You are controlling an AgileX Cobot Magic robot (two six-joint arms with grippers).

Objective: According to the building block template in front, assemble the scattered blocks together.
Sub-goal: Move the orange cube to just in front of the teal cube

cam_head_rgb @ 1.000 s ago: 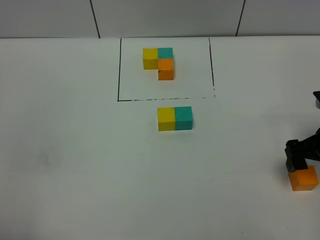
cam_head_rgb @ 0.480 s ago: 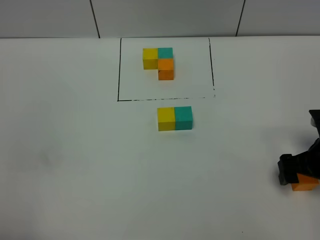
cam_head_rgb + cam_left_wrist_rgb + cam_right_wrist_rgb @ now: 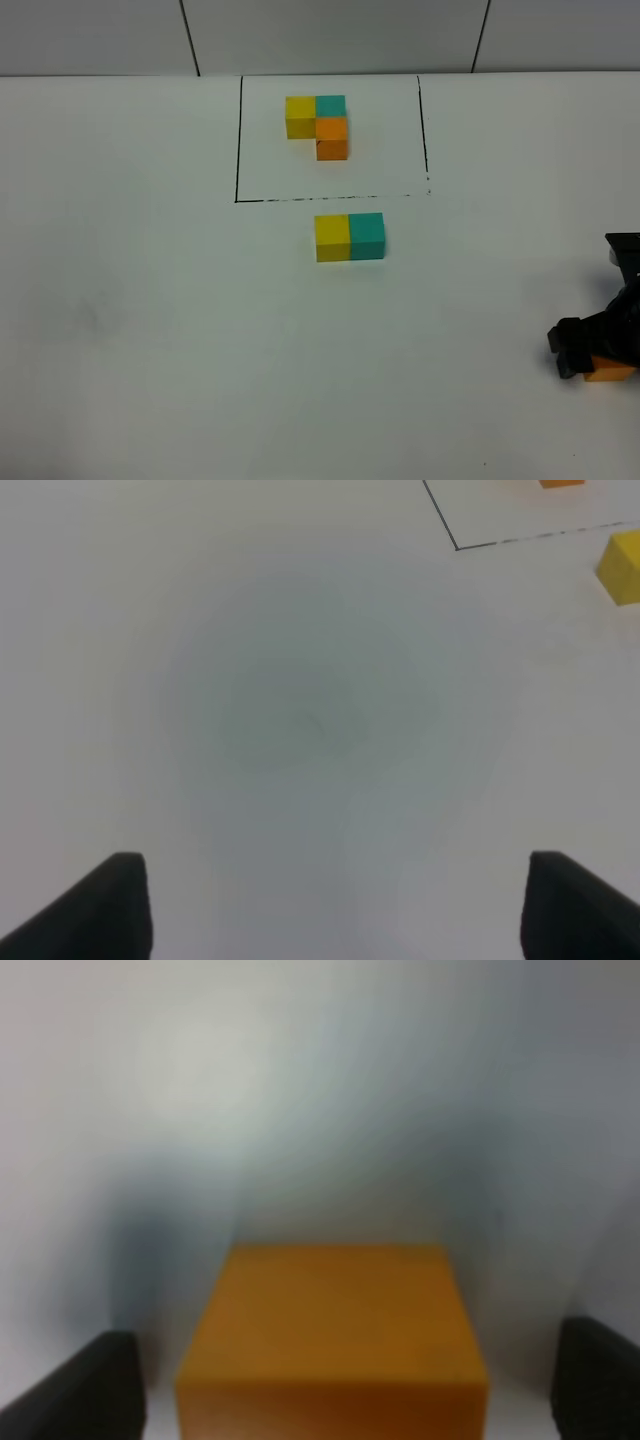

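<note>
Pincer [image 3: 345, 1385] astride orange cube [image 3: 335, 1320], side gaps — unclamped

Bright, even light; blurry wrist views

Left gripper [image 3: 340, 912]: we logged it spread wide, both dark fingertips [image 3: 112, 910] showing at the edge of its wrist view. We could not find it in the high view.

Right gripper [image 3: 598, 358]: we logged it low, at the far right edge of the high view. The jaws stood apart, with its fingertips [image 3: 95, 1385] set wide in its wrist view.
</note>
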